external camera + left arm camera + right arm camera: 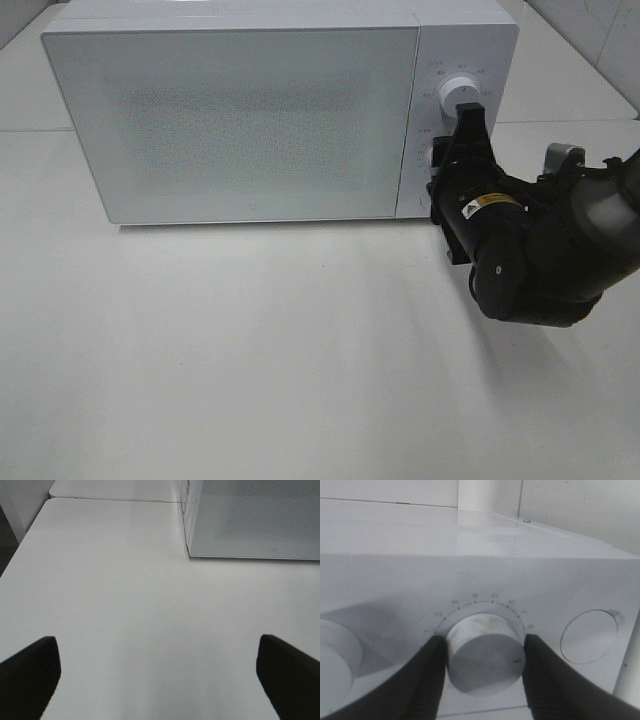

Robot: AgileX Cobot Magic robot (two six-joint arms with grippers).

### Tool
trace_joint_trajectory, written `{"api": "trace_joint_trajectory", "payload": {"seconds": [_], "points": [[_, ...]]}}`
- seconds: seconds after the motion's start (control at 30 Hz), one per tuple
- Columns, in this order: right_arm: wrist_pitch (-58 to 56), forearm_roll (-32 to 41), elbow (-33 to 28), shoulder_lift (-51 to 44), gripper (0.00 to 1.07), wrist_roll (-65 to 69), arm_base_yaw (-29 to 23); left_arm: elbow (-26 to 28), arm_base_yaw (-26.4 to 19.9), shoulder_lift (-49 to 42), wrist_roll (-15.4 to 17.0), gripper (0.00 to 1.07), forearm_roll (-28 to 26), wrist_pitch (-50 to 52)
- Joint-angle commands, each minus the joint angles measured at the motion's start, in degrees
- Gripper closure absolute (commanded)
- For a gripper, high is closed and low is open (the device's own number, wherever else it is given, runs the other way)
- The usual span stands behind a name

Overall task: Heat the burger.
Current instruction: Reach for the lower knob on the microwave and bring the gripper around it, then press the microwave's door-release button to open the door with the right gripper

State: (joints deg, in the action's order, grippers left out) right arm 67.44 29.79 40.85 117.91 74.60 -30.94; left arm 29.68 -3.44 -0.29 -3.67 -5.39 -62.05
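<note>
Right claw point(484, 640): I have it half closed on the lower dial point(482, 656) of the microwave point(250, 110). One finger point(427, 680) lies against one flank of the dial and the other finger against the opposite flank, with the dial's face showing between them.
Lower dial: round, pale and smooth-faced, with a small red mark point(517, 660) near its edge. An arc of printed numerals runs around it on the panel.
Right arm: in the high view it reaches in from the right edge, and its black wrist is pressed up to the control panel just below the upper dial point(462, 93).
Upper dial: white and free, with no finger on it.
Left claw point(160, 680): I hold it spread as wide as it goes, with nothing between the fingers. It hangs over bare table point(125, 605), and the microwave's near corner is well ahead of it. The high view does not show it.
Microwave door point(230, 120): shut flush against the body. Its window is a fine dotted mesh that shows nothing behind it.
Burger: I cannot tell where it is, as no view shows it.
Table: white and flat, carrying the microwave at its far side.
</note>
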Motion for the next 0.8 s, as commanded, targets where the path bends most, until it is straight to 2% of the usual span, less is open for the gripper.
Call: {"api": "trace_joint_trajectory", "payload": {"seconds": [0.03, 0.1, 0.33, 0.53, 0.8], "points": [[8.0, -7.6, 2.9, -1.1, 0.53, -3.5, -0.4, 0.0, -0.1, -1.0, 0.2, 0.07, -0.3, 0.7], [8.1, -6.8, 2.9, -1.4, 0.45, -5.4, -0.4, 0.0, -0.1, -1.0, 0.2, 0.07, -0.3, 0.7], [6.5, -7.0, 2.1, -2.1, 0.32, -6.2, -0.6, 0.0, -0.1, -1.0, 0.2, 0.07, -0.3, 0.7], [3.3, -6.9, -0.3, -4.2, 0.31, -6.8, -0.6, 0.0, -0.1, -1.0, 0.2, 0.07, -0.3, 0.7], [-9.9, -8.8, -5.0, -11.1, 0.31, -13.7, -0.6, 0.0, -0.1, -1.0, 0.2, 0.07, -0.3, 0.7]]}}
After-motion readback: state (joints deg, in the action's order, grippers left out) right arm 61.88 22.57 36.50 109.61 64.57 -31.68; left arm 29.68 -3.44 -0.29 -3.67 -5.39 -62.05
